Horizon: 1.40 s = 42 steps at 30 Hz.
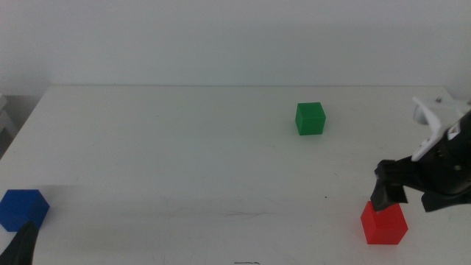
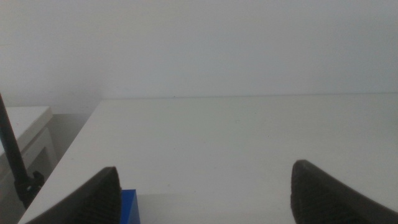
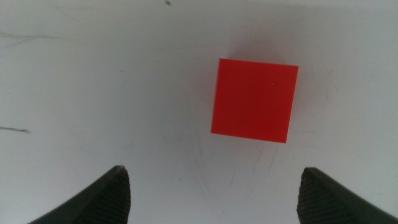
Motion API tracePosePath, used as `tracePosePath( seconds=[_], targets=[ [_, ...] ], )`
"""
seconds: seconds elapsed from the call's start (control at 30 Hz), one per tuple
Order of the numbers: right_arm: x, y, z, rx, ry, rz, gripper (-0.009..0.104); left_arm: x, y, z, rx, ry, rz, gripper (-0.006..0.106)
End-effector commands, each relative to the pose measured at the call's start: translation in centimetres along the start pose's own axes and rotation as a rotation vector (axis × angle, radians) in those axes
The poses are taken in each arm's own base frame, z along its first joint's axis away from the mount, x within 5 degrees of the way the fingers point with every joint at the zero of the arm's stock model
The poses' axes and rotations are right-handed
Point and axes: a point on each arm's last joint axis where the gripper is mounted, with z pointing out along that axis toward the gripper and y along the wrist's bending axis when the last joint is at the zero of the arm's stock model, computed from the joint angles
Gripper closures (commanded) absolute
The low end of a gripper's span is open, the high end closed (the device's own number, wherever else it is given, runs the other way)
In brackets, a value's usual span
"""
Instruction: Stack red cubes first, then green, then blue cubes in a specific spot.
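The red cube [image 1: 384, 223] [image 3: 254, 100] rests on the white table near the front right. My right gripper [image 1: 403, 193] [image 3: 214, 193] hovers just above it, open, with the cube ahead of the jaws and nothing between them. The green cube [image 1: 310, 118] stands farther back, right of centre. At the front left edge sits the blue cube [image 1: 23, 209] [image 2: 129, 206]. Beside that cube, raised well above the table at the front left, my left gripper [image 2: 205, 199] waits, open and holding nothing; only a dark tip [image 1: 22, 246] of it shows in the middle view.
The white tabletop [image 1: 184, 147] runs back to a plain wall. A pale piece of furniture [image 2: 25, 134] and a dark rod [image 2: 13, 155] stand off the table's left edge.
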Motion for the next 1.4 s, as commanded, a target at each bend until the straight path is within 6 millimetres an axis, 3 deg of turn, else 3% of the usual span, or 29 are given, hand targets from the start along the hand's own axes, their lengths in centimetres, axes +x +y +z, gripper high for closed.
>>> tracePosePath(
  seconds=[0.0,0.47,0.7,0.87,0.97,1.03,1.07,1.27,1.37],
  targets=[
    [-1.1,0.1,-0.1,0.014,-0.041,0.018,0.001,-0.9,-0.1,-0.2,0.009,-0.102,-0.019,0.007],
    [-3.6,-0.8,5.6,0.111,-0.027,0.083,0.002,-0.9,-0.1,-0.2,0.009,-0.102,-0.019,0.007],
    [-3.8,-1.1,7.9,0.131,0.037,0.085,0.01,-0.9,-0.1,-0.2,0.009,-0.102,-0.019,0.007],
    [-3.8,-1.1,8.7,0.14,0.061,0.081,0.034,-0.9,-0.1,-0.2,0.009,-0.102,-0.019,0.007],
    [-3.8,-0.8,8.6,0.147,0.054,0.06,0.065,-0.9,-0.1,-0.2,0.009,-0.102,-0.019,0.007],
    [-3.9,0.0,7.8,0.15,0.045,0.038,0.09,-0.9,-0.1,-0.2,0.009,-0.102,-0.019,0.007],
    [-3.9,0.7,7.4,0.15,0.043,0.03,0.097,-0.9,-0.1,-0.2,0.009,-0.102,-0.019,0.007],
    [-5.3,6.1,4.7,0.132,-0.015,0.076,0.096,-0.9,-0.1,-0.2,0.009,-0.102,-0.019,0.007],
    [-6.3,9.0,4.6,0.123,-0.047,0.067,0.096,-0.9,-0.1,-0.2,0.009,-0.102,-0.019,0.007]
  ],
)
